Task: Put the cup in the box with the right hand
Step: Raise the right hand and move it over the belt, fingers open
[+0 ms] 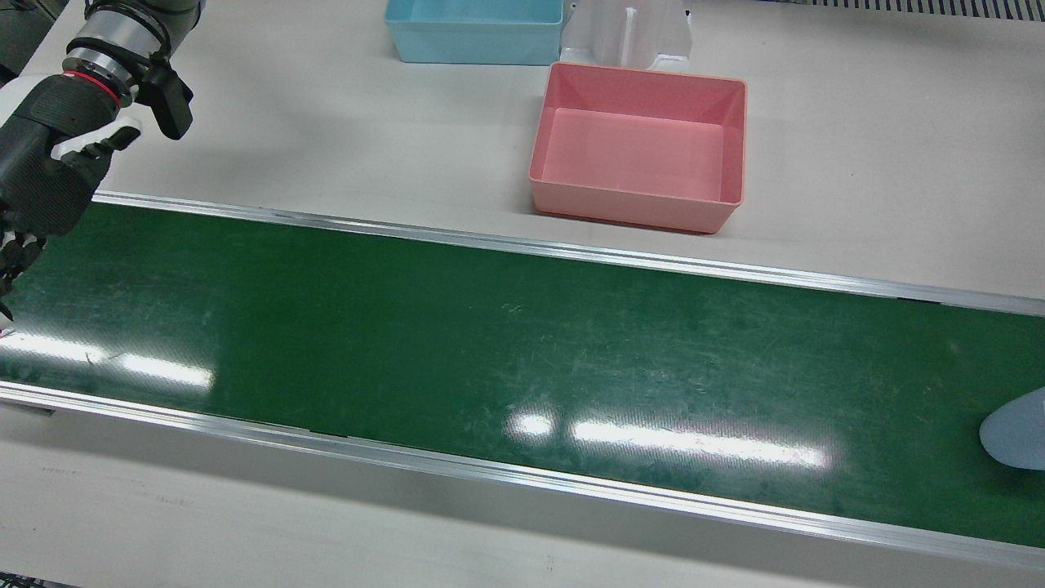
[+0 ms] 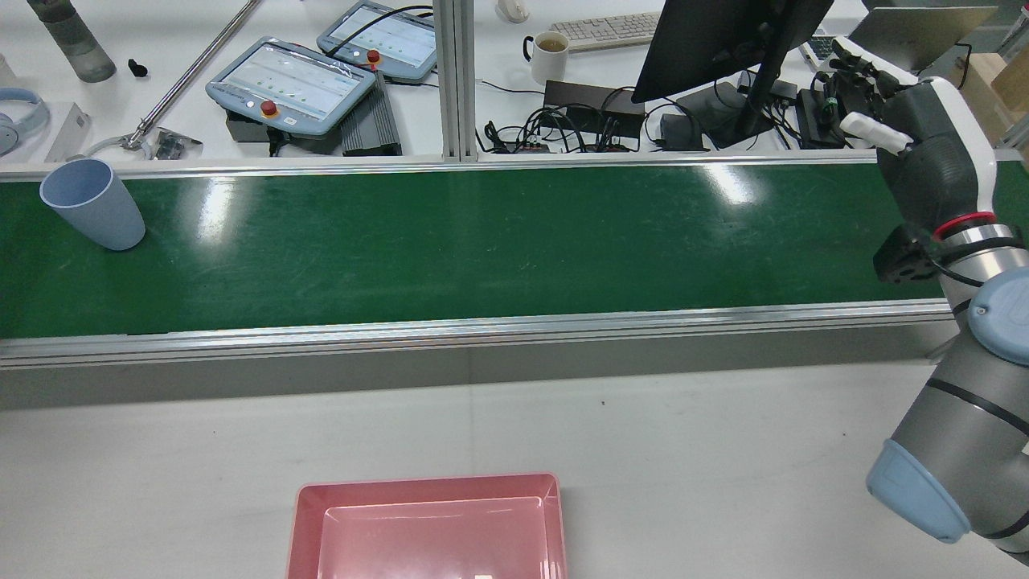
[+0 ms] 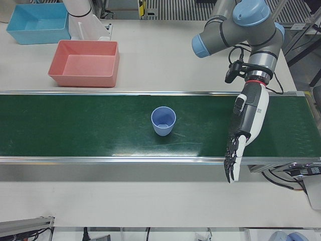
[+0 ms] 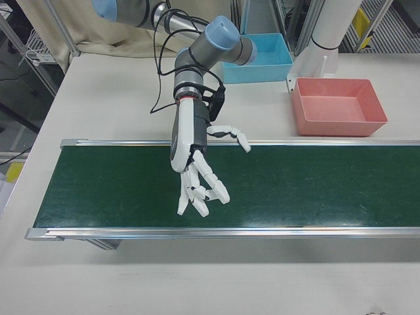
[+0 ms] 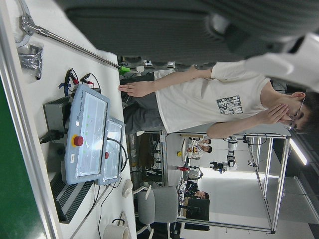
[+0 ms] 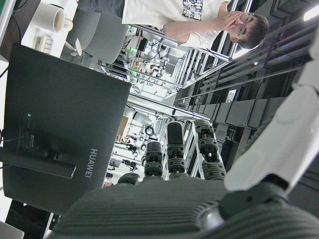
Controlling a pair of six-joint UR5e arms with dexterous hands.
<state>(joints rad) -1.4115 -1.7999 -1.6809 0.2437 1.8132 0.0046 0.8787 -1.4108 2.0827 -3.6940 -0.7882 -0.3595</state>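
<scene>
Right hand hovering open over the belt, cup well apart.

The right hand (image 4: 197, 187) is hanging above the green belt (image 4: 295, 184), fingers spread and holding nothing. The cup (image 2: 92, 205) is standing upright at the belt's far left end in the rear view. Only the left-front view is showing the left hand (image 3: 239, 138), fingers extended downward, empty. The pink box (image 1: 641, 147) is sitting on the table beside the belt.

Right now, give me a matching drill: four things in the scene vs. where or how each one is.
Things:
1. cup
2. pink box
3. blue box
4. right hand

Places or states:
A. on the table, next to the white pedestal
B. on the table, close to the belt rail
C. upright on the belt
D. above the belt, fingers spread, holding nothing

Pairs: 1-C, 2-B, 3-A, 4-D
</scene>
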